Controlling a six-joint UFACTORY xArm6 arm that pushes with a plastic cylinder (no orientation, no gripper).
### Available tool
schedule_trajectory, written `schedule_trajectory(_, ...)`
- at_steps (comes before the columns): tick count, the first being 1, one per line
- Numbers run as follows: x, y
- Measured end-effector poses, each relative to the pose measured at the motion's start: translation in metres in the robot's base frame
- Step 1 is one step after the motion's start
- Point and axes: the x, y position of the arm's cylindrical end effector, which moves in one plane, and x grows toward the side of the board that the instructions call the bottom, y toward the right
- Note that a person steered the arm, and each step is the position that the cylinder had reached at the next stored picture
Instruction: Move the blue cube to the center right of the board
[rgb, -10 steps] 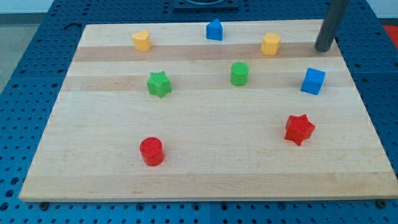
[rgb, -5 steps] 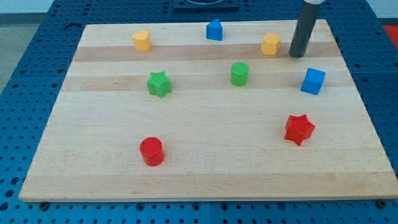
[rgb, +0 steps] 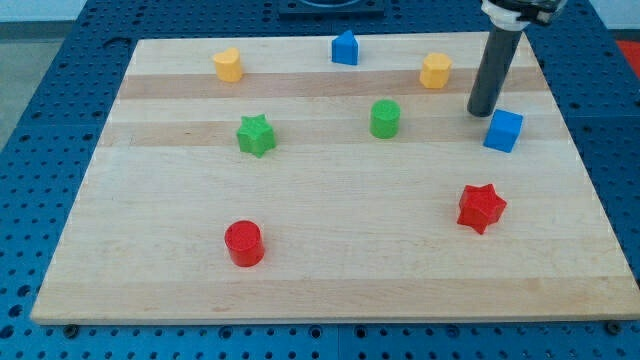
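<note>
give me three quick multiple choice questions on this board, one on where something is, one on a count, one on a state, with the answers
1. Where is my tip relative to the blue cube?
A. just to its upper left
B. far below it
C. at the view's left edge

2. How many red blocks are on the board?
A. one
B. two
C. four

3. What is the state of my tip and the blue cube?
A. close together, contact unclear
B. cube lifted off the board
C. cube tipped over the edge

Answers: 1 A, the rod ends just up-left of the cube. 2 B, a red star and a red cylinder. 3 A, the cube sits flat beside the tip.
</note>
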Motion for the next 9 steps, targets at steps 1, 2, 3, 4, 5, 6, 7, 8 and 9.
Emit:
schedule_trajectory(1,0.016,-0.015)
schedule_trajectory(2,0.014,-0.041)
schedule_trajectory(3,0.014,-0.043)
schedule_trajectory(4,0.026,-0.043)
schedule_trajectory(5,0.032,-0.034)
schedule_trajectory(6,0.035,-0.028)
schedule_trajectory(7,0.035,-0.025)
schedule_trajectory(8,0.035,-0.003)
schedule_trajectory(9,0.035,0.018)
